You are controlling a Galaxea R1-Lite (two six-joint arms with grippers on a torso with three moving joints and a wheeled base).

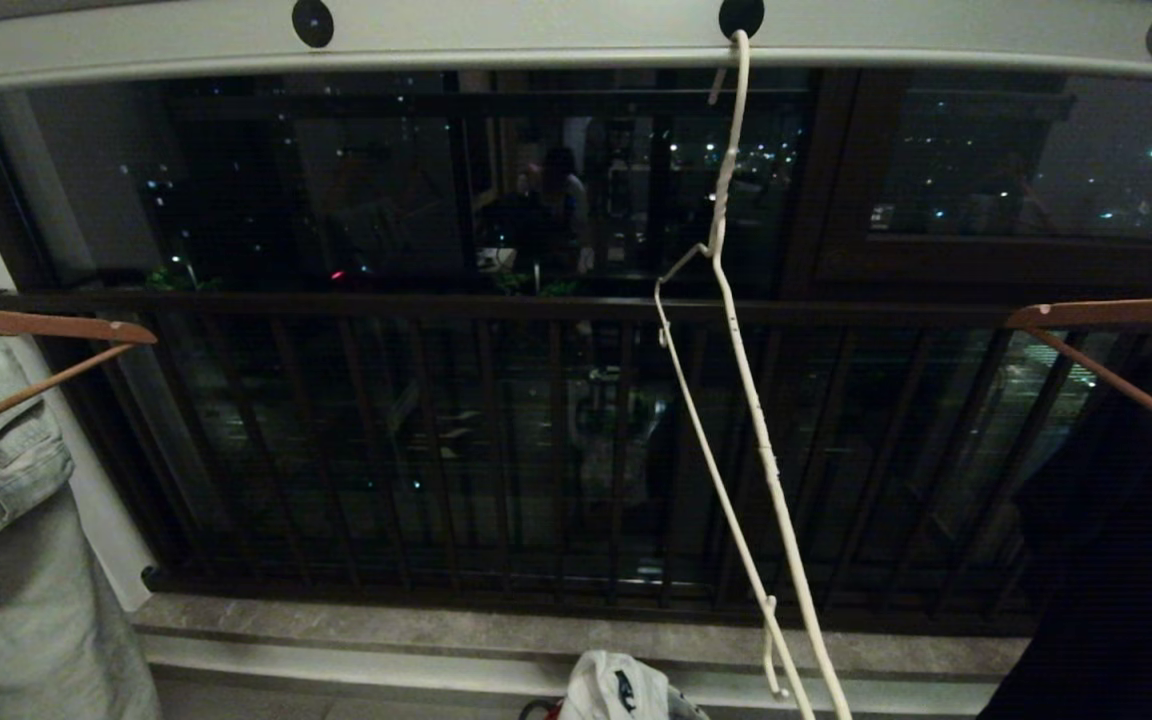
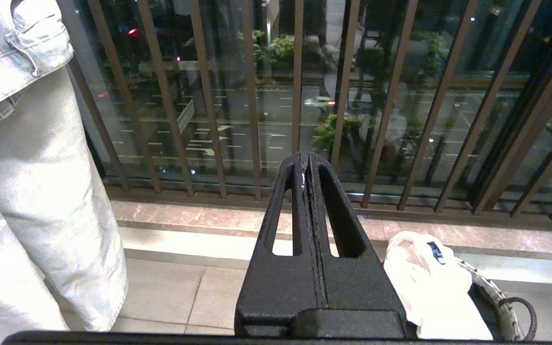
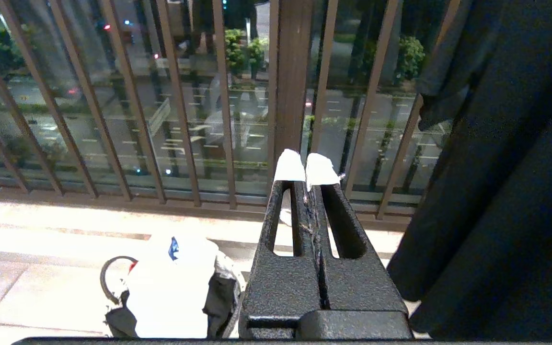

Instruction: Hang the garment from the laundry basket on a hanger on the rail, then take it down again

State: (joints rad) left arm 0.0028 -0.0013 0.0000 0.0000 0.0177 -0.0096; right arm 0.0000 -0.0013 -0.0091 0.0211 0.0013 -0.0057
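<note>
Head view: the hanger was seen hooked in the rail, bare; shirt low down.
Left wrist: left gripper pressed together, empty; shirt heaped in the basket.
Right wrist: right gripper likewise together, empty.
The shirt was judged light and limp, best pinched at a top fold.

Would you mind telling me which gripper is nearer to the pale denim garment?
Left. The left gripper, shut, has the pale denim garment hanging close beside it; the right gripper, also shut, sits beside a dark garment instead, with no denim in its view.
</note>
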